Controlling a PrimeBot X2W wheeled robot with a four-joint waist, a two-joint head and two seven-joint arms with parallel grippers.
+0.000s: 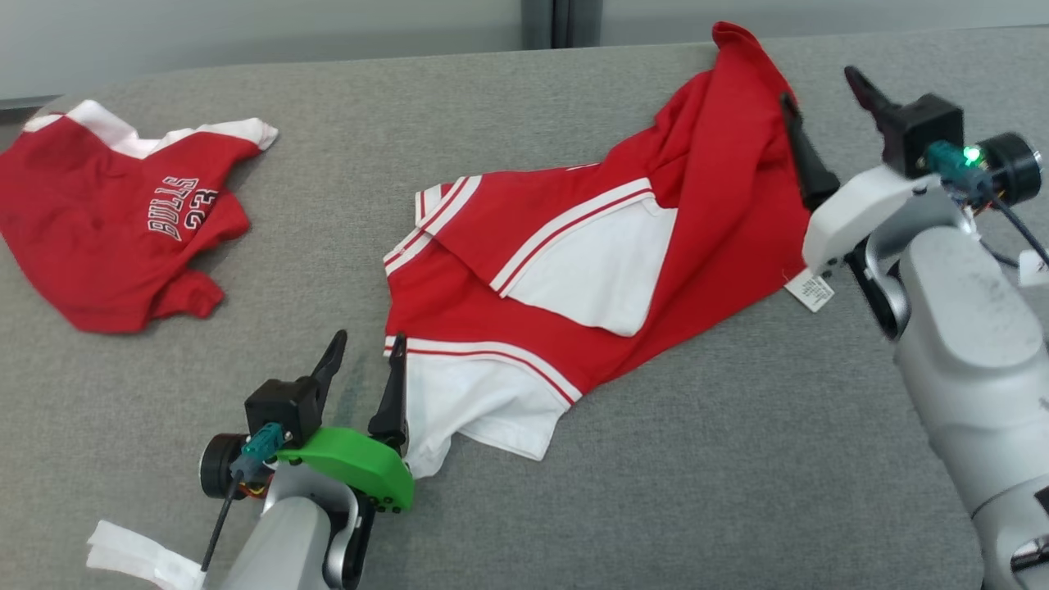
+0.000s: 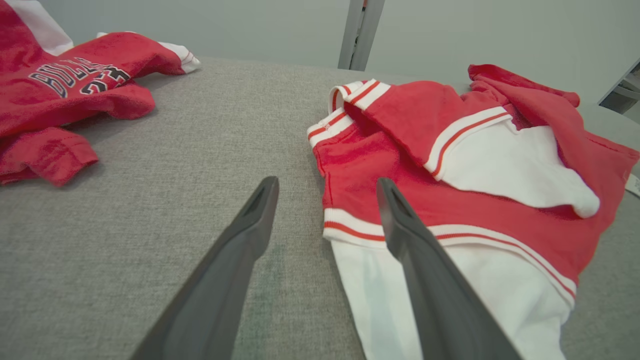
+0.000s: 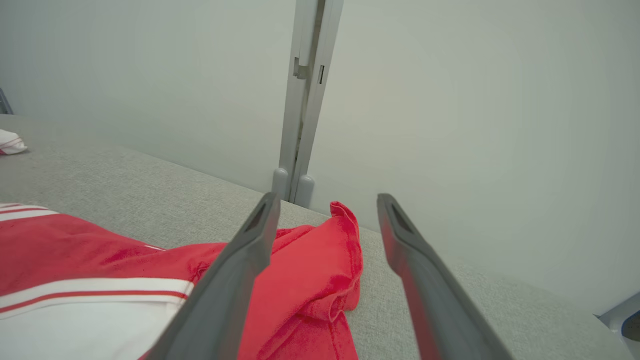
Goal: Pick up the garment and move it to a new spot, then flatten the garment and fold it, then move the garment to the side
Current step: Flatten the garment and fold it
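Gaping wide, empty: left hand (image 1: 369,338) at garment (image 1: 574,270) hem, right hand (image 1: 819,86) over red corner.

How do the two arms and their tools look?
Both forearms are pale grey and rounded. Each tool has two long, dark, tapering fingers on a black block, with a teal plug and a dark cable. The left tool has a green cover, the right tool a white cover, with a small green light by its plug.

I see a grey woven-fabric tabletop (image 1: 656,492) carrying a crumpled red-and-white garment (image 1: 574,270) at centre and a red "BULLS" jersey (image 1: 98,238) at left, well apart.
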